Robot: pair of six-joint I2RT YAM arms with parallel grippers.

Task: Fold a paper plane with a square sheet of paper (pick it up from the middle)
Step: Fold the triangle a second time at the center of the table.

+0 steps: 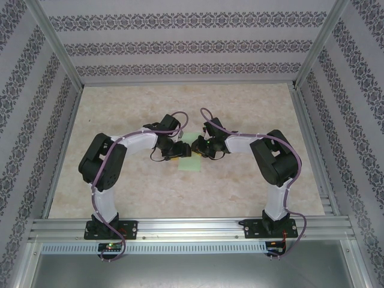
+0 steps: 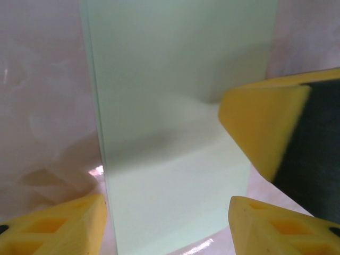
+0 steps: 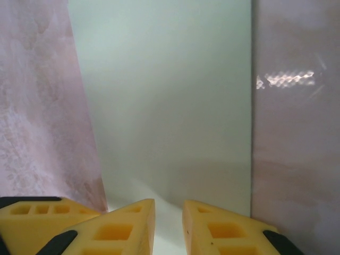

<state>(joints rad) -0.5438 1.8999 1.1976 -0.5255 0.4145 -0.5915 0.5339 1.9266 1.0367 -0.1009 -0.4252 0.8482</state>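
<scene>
Pink marbled table point(image 1: 180, 198). Mid-table, the rectangular sheet of paper point(image 1: 191, 162) lies flat. Left gripper point(image 2: 167, 212) jaws apart, straddling it. Right gripper point(image 3: 169, 204) jaws nearly together at its edge; grip unclear. Patterned wallpaper point(image 1: 192, 48) beyond.

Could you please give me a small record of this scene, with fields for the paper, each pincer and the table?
paper: pale green, lying at the table's middle; long rectangle, left edge looks double-layered
left pincer: open, low, straddling the paper's width
right pincer: nearly closed with a narrow gap, low over the paper; grip unclear
table: pale marbled top
stage: no plane shape yet
</scene>
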